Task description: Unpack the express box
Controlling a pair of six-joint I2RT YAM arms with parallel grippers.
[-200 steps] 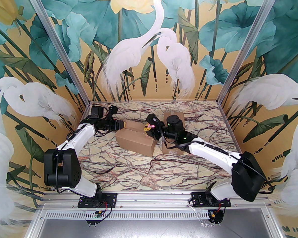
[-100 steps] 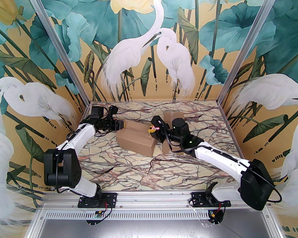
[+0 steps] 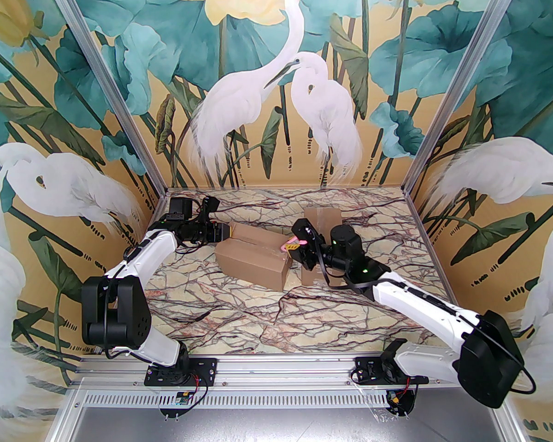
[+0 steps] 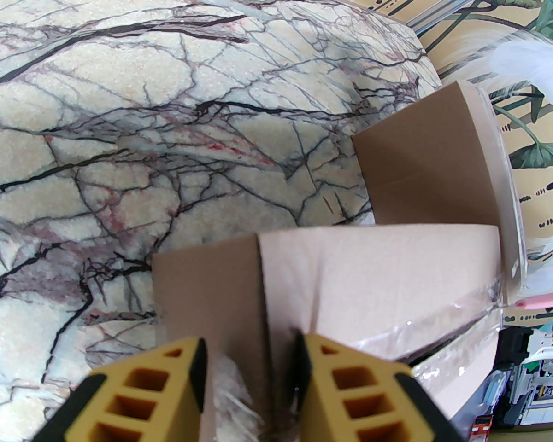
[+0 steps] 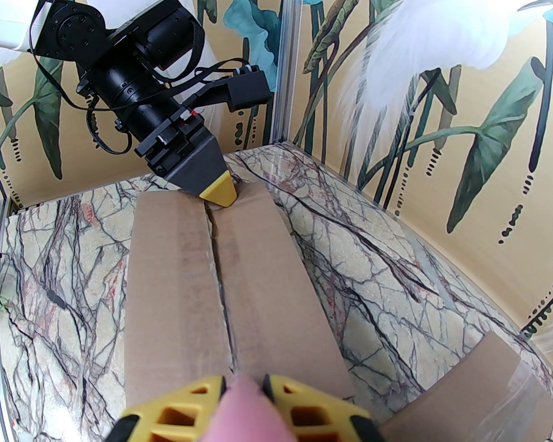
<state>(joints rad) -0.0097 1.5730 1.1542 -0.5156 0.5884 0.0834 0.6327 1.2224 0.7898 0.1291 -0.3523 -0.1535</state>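
Note:
The express box [image 3: 253, 258], plain brown cardboard with clear tape, lies in the middle of the marble table. My left gripper [image 3: 230, 232] is shut on the box's left end; in the left wrist view its yellow fingers [image 4: 184, 385] straddle a taped corner of the box [image 4: 373, 270]. My right gripper [image 3: 294, 247] is shut on a pink cutter [image 3: 287, 246] at the box's right end. In the right wrist view the pink cutter [image 5: 246, 410] sits between my fingers over the top seam of the box [image 5: 267, 302]. That seam looks split along its length.
A second cardboard box [image 3: 322, 217] stands behind and under my right arm, close against the express box's right end; it also shows as the taped box [image 5: 484, 380]. Painted walls close in the back and both sides. The near half of the marble table [image 3: 258, 320] is bare.
My right arm has drawn back to the right along the box top with the pink cutter, to the right end. The left arm and box have stayed put.

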